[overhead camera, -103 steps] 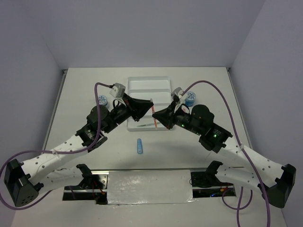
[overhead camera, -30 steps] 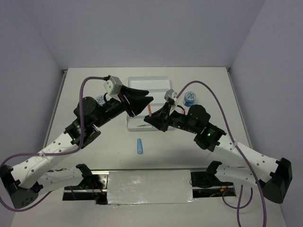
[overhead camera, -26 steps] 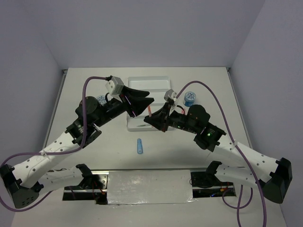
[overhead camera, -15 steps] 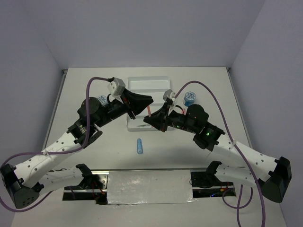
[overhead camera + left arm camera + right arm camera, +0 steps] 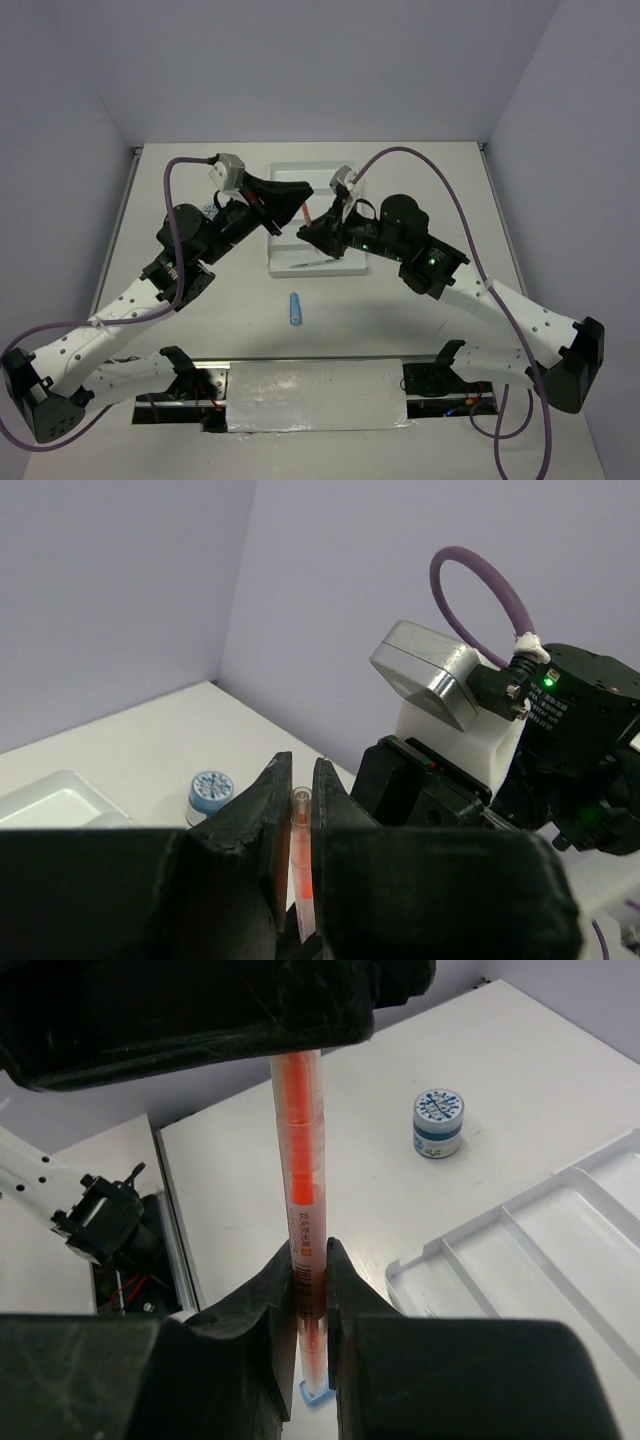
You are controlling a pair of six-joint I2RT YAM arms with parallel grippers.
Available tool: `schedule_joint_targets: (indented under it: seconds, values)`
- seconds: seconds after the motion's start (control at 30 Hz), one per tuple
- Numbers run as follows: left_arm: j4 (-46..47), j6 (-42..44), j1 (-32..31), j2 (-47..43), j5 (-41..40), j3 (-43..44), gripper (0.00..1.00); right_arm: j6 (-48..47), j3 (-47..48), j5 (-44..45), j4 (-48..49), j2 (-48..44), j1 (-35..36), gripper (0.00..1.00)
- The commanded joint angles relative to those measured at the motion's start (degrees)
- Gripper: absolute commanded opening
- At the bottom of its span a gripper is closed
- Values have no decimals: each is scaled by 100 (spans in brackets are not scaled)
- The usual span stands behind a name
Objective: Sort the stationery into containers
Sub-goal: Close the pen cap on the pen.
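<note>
- Orange pen [image 5: 297, 1150]: slim, straight, glossy barrel that looks translucent, held clear above the tray [image 5: 312, 176] at about its middle. There is a band of small dark print low on the barrel, too fine to read.
- Right gripper [image 5: 308, 1260]: clenched on the pen's lower part, its matte black fingers [image 5: 270, 1290] pressed to both sides of the barrel.
- Left gripper [image 5: 300, 800]: also clamped on the orange pen, at the opposite end. Its black fingers hold the barrel between them. One pen, two grips.
- Tray: white moulded plastic, rectangular, with raised dividers forming long parallel compartments.
- Grey-green pen [image 5: 306, 265]: thin, lying lengthwise in the tray compartment nearest the arm bases.
- Blue stick [image 5: 295, 308]: short and rounded, on the table [image 5: 450, 180] just off the tray's near edge, not touching it.
- Tub [image 5: 440, 1122]: round, white with a blue band and a blue-white patterned lid. It stands upright on the table off the tray's left end.
- Second tub [image 5: 210, 795]: same pattern, off the tray's other end.
</note>
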Motion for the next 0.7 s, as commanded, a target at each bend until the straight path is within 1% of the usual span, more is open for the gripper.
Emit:
schedule_joint_targets:
  seconds: [0.0, 0.13, 0.33, 0.4, 0.43, 0.47, 0.5, 0.53, 0.57, 0.6, 0.63, 0.67]
  values:
    - [-768, -282, -103, 205, 370, -485, 0, -138, 1187, 96, 1097, 220, -213, 0]
    - [-750, -432, -103, 266, 405, -819, 0, -243, 1863, -45, 1325, 405, -248, 0]
    - [-750, -599, -103, 328, 458, -1294, 0, -375, 2656, -247, 1151, 721, -336, 0]
    - [-758, -669, -103, 214, 196, -1399, 0, -542, 2762, -422, 992, 800, -345, 0]
    - [-1020, -661, -103, 162, 3, -1365, 0, -621, 2710, -528, 844, 879, -328, 0]
    - [-1214, -626, -103, 5, -486, -1190, 0, -656, 2579, -581, 799, 906, -319, 0]
    - [-1442, -634, -103, -67, -787, -1049, 0, -961, 2212, -799, 763, 941, -310, 0]
    - [-1749, -686, -94, -137, -1295, -683, 0, -1147, 1982, -923, 641, 994, -310, 0]
    - [-2204, -687, -77, -268, -1691, -487, 0, -1323, 1719, -1020, 631, 1012, -318, 0]
    - [-2426, -652, -59, -330, -2191, -320, 0, -1438, 1151, -1090, 701, 1020, -327, 0]
    - [-2576, -660, -42, -392, -2484, 30, 3, -1500, 901, -1126, 884, 1029, -336, 0]
    - [-2830, -713, -24, -497, -2756, 198, 18, -1596, 690, -1126, 877, 1047, -336, 0]
